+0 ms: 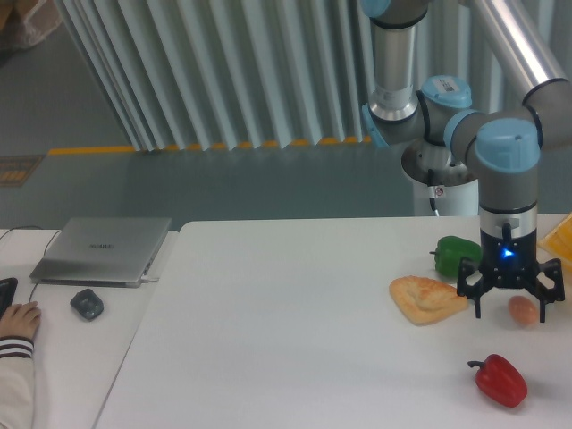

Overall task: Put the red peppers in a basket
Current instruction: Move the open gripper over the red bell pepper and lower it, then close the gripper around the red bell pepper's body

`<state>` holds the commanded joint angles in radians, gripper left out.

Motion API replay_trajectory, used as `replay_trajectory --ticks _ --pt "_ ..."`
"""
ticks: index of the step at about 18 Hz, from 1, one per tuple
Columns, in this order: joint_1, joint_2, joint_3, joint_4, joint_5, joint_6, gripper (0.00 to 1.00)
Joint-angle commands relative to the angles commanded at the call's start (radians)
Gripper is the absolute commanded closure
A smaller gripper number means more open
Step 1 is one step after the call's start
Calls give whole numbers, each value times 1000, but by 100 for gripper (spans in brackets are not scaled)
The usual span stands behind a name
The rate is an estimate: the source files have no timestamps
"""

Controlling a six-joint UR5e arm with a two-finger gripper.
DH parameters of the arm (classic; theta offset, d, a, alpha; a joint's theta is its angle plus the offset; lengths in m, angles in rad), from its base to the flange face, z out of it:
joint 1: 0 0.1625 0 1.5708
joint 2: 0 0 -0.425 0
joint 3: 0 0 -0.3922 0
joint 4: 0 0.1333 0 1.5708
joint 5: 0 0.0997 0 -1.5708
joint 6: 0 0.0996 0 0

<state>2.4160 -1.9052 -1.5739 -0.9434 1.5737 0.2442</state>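
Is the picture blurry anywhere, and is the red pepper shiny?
In the fixed camera view, everything is a little soft and grainy, but nothing is badly smeared; the red pepper shows a pale shiny patch on top and a faint soft shadow beneath; the gripper has a small blue light glowing; the basket is cut off at the right edge.

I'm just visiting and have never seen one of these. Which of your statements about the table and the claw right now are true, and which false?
1. The claw is open and holds nothing. True.
2. The red pepper already sits in the basket. False: it lies on the table, nearer the camera than the claw.
3. The green pepper lies behind the bread piece. True.
4. The egg rests on the bread piece. False: it lies on the table, to the right.
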Motion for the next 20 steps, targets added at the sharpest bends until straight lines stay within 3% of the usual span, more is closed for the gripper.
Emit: replay_trajectory --ticks 4,11,14,20 --pt "-18 -41 0 5 29 -275 0" --pt "-101 -124 77 14 45 -302 0" --pt "-103 -146 95 14 46 -319 0" --pt "-61 -150 112 18 63 -505 0"
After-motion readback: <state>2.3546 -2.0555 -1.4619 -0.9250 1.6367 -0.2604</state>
